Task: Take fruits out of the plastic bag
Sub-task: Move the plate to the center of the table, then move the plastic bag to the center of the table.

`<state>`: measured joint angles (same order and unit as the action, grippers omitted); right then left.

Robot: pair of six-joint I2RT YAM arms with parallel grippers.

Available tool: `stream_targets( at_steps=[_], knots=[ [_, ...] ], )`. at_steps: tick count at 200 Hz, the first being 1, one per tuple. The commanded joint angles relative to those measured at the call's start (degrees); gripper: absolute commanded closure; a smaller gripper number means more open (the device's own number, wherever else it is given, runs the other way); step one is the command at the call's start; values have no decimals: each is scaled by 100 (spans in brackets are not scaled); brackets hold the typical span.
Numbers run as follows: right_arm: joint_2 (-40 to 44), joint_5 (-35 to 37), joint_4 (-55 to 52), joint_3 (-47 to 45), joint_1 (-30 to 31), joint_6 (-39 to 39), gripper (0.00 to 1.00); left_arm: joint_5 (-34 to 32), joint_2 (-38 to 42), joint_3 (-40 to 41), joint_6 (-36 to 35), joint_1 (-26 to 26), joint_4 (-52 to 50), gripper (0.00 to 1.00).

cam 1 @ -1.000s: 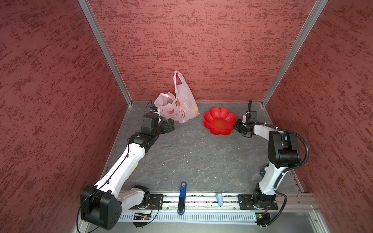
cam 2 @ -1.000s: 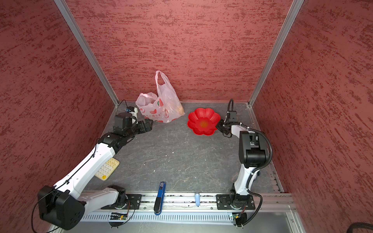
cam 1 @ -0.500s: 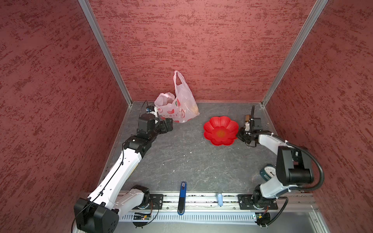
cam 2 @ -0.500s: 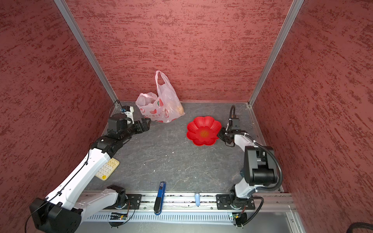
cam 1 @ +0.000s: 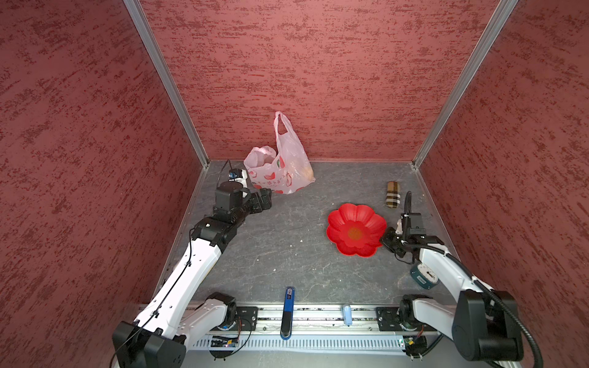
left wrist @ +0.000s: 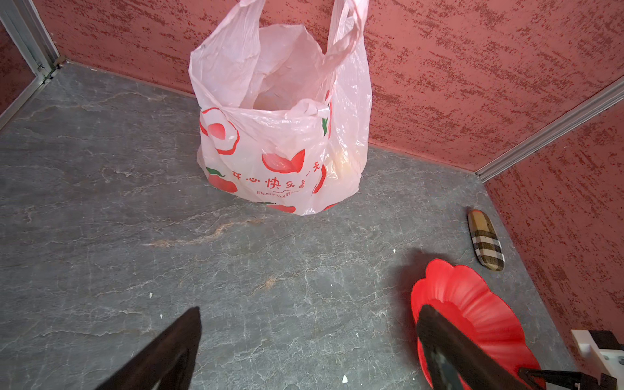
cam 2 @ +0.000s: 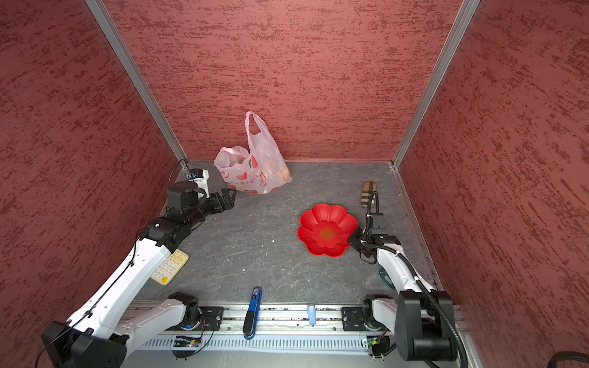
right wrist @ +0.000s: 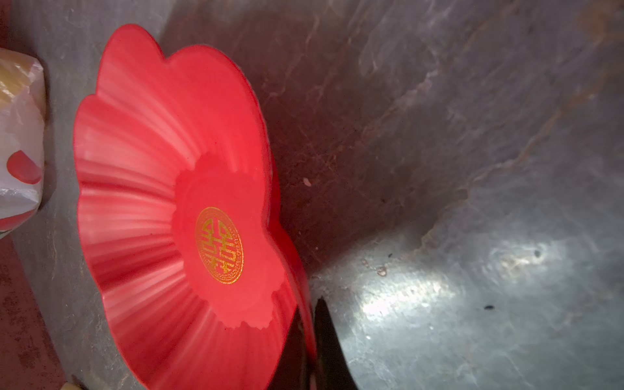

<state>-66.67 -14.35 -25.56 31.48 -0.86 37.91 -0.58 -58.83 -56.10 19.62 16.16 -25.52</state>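
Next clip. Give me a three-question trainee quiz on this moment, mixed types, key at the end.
1. True or false: the left gripper is shut on the plastic bag.
2. What does the right gripper grip? A) a cup B) the red flower plate, at its rim C) nothing
3. Fill in: a beige fruit shows through the bag; the plate holds ____.
Key: 1 false, its jaws stand open, short of the bag; 2 B; 3 nothing.
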Motion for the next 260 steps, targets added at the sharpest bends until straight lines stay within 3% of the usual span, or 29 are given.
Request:
stream_targets(
  at_steps=[1,18,50,67,92,111,135,155,208,260],
  knots=[
    [-214,37,219,-94,10,90,100,-115,-125,-275,-142,-34,-121,1],
    [-267,53,264,-99,7,72,93,-111,-357,-598,-151,-194,-314,1],
    [-22,279,-14,79,7,-32,60,814,-1160,-1718,-154,-1014,-711,1],
    [186,420,-234,205,7,-81,50,1041,-1703,-2528,-358,-1242,-982,1],
    [447,536,-489,433,7,-126,48,1073,-2412,-3741,-1038,-1207,-1520,1],
    [600,522,-551,612,7,-177,47,942,-2823,-4470,-1961,-1070,-1885,0],
    [561,477,-656,938,7,-370,46,575,-3182,-4915,-3175,-884,-2265,0],
    [409,486,-744,1240,6,-596,45,369,-3299,-4917,-3775,-894,-2291,0],
    [-15,524,-747,1633,0,-950,45,918,-3302,-4445,-4539,-1100,-1684,3],
    [-183,486,-639,1796,3,-996,45,1063,-4308,-5151,-4717,-1326,-1646,9]
  ],
)
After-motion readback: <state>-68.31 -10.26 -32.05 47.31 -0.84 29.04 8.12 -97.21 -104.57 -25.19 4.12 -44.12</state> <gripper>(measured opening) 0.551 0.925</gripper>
